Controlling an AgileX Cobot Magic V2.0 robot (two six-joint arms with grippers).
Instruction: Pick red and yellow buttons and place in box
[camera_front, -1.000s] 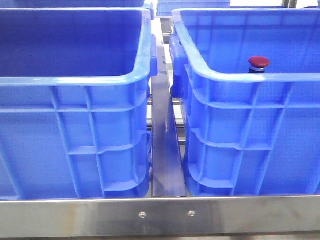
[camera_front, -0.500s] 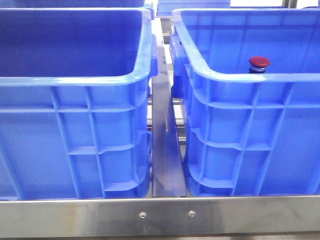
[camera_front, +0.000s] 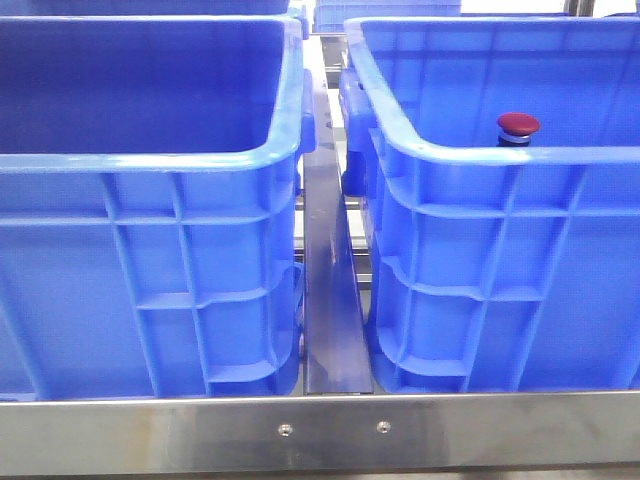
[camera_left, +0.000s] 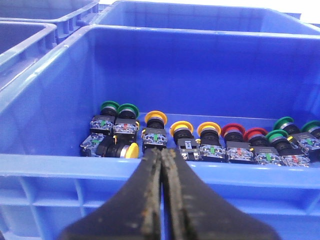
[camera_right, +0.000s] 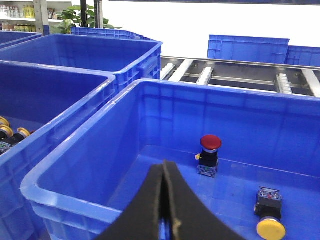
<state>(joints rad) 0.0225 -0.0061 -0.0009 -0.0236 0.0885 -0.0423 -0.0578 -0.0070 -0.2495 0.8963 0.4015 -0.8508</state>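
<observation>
The left hand (camera_left: 161, 165) hangs over the near wall of the supply bin (camera_left: 150, 167) with its fingers pressed together on nothing, and the right hand (camera_right: 164, 187) is likewise pressed together and empty above the near rim of the receiving box (camera_right: 65, 200). In that box a red button (camera_right: 210, 150) stands upright on its body near the far wall, and a yellow button (camera_right: 270, 220) lies tipped on its side closer in, the two well apart. The supply bin holds a row of green, yellow and red buttons (camera_left: 200, 140) packed shoulder to shoulder along its floor, plus one yellow button on its side (camera_left: 125, 149) in front of the row. The main risk, as I judge it, is that crowding: fingers spread to take one cap could nudge or catch a neighbour, and a green one might be lifted by mistake. The domed caps look smooth, so a pinch there could slip. From the front the yellow button in the box is hidden behind the wall, so its exact resting place is uncertain there.
</observation>
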